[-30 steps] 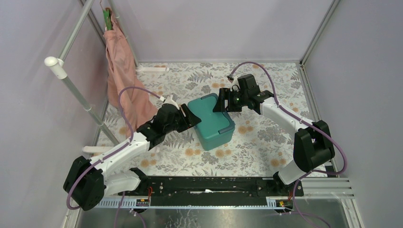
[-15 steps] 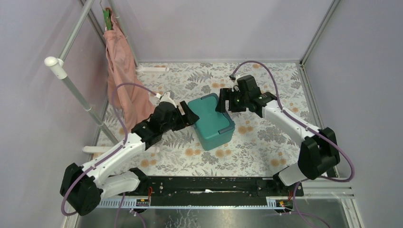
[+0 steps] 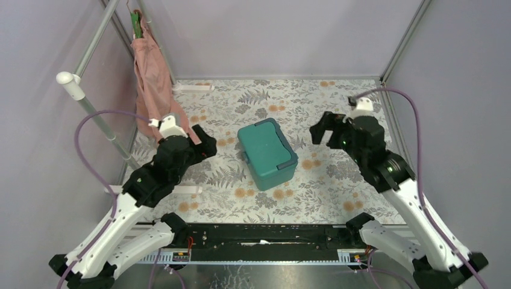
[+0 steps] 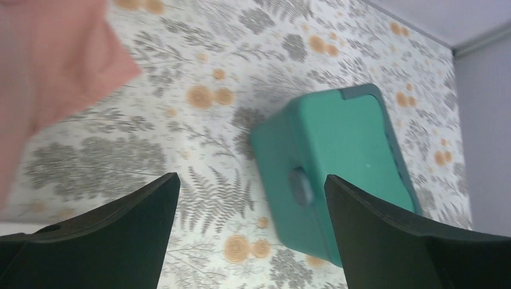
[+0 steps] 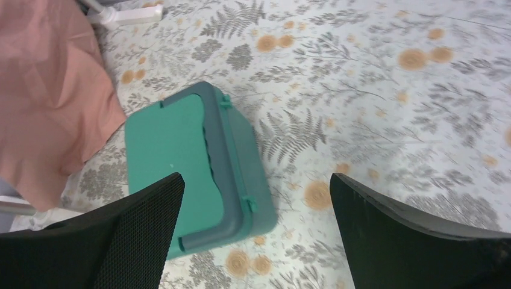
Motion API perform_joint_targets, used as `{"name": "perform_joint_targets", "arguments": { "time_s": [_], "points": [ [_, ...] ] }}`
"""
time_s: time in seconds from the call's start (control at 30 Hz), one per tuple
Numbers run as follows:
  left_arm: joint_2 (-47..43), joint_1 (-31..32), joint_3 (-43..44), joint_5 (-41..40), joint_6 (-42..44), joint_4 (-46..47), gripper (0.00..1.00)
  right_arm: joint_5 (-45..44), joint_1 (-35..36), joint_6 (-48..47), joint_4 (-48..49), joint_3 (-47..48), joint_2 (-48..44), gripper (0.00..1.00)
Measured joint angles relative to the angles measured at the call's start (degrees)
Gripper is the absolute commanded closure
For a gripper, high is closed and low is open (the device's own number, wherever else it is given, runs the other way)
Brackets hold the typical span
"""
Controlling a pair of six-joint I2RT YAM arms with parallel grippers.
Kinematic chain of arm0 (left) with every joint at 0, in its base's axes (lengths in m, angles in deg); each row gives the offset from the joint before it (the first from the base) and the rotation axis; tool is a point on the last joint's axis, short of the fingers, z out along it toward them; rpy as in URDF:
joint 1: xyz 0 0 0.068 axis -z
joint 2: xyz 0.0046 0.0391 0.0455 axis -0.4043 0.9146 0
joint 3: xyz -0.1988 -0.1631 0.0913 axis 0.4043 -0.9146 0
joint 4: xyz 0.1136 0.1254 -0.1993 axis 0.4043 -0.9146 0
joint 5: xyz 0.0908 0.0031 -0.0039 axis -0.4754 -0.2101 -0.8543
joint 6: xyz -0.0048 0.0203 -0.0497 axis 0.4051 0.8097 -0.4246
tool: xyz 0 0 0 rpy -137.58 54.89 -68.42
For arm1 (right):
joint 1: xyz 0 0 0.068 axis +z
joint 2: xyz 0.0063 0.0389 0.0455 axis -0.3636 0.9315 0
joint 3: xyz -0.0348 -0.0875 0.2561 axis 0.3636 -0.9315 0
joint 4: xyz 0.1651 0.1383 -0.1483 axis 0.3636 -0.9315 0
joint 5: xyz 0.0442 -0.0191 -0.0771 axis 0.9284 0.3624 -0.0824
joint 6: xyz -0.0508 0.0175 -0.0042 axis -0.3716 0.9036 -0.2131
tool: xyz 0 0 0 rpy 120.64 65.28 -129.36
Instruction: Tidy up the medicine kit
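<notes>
The medicine kit (image 3: 267, 152), a teal-green box with its lid down, stands in the middle of the flowered tablecloth. Nothing touches it. My left gripper (image 3: 205, 139) hangs open to the kit's left, a gap away. My right gripper (image 3: 322, 128) hangs open to its right, also apart. In the left wrist view the kit (image 4: 349, 138) lies ahead and to the right of the open left gripper (image 4: 251, 180), its grey latch facing me. The right wrist view shows the kit (image 5: 175, 150) and its grey handle (image 5: 223, 156) lying flat on the lid, below the open right gripper (image 5: 257, 177).
A pink cloth (image 3: 153, 90) hangs from a rail at the back left, next to a slanted metal pole with a white cap (image 3: 72, 84). A white bracket (image 3: 193, 88) lies at the back edge. Grey walls enclose the table on three sides.
Both grippers have drawn back from the kit, the left one leftward and the right one rightward, and both have opened wider. The kit has stayed in place.
</notes>
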Motion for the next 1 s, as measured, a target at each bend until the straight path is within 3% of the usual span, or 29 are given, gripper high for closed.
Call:
{"name": "perform_joint_targets", "arguments": {
  "time_s": [0.23,0.5,0.73,1.0],
  "points": [
    [-7.7,0.0,-0.9,-11.0,1.6,-8.7,0.01,-10.1,0.0,1.2,-11.5,-4.5,-15.3,0.0],
    [-10.5,0.0,-3.2,-16.0,1.7,-11.4,0.01,-23.7,0.0,5.5,-19.9,-6.7,-28.2,0.0],
    [-10.0,0.0,-3.6,-18.0,0.8,-12.0,0.01,-33.8,0.0,7.8,-22.8,-10.5,-32.5,0.0],
    [-11.3,0.0,-3.9,-19.6,-0.6,-13.6,0.01,-36.6,0.0,7.9,-22.9,-14.5,-33.6,0.0]
  ]
}}
